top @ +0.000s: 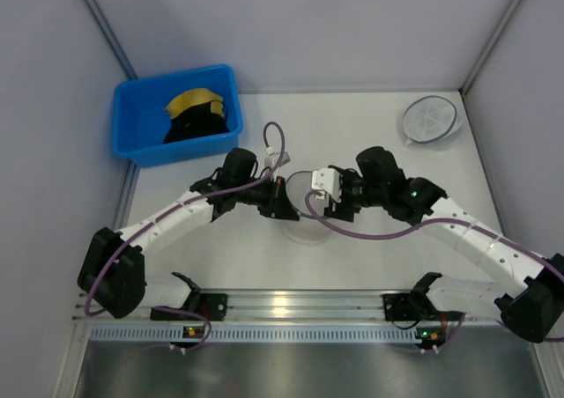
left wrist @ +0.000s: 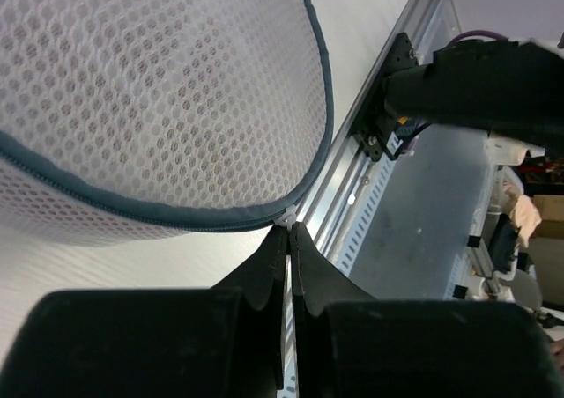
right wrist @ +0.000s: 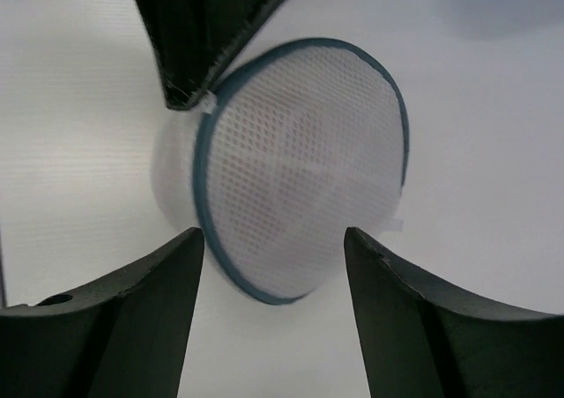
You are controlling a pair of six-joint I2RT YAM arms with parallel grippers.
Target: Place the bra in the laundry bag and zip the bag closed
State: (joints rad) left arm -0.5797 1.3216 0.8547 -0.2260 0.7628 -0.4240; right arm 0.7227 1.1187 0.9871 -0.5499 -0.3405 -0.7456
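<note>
The laundry bag [top: 308, 232] hangs above the table between both grippers, mostly hidden under them in the top view. It is a white mesh dome with a dark zipper rim in the left wrist view [left wrist: 159, 90] and the right wrist view [right wrist: 300, 178]. My left gripper [top: 280, 197] [left wrist: 290, 231] is shut on the small white zip pull [left wrist: 287, 217] at the rim. My right gripper [top: 331, 206] [right wrist: 273, 239] is open, its fingers either side of the bag and apart from it. The red bra is hidden; only a faint pinkish tint shows through the mesh.
A blue bin [top: 132, 116] at the back left holds a yellow garment [top: 194, 99] and a black garment [top: 201, 125]. A round white spoke-patterned mesh bag [top: 430, 119] lies at the back right. The metal rail [top: 282, 305] runs along the near edge.
</note>
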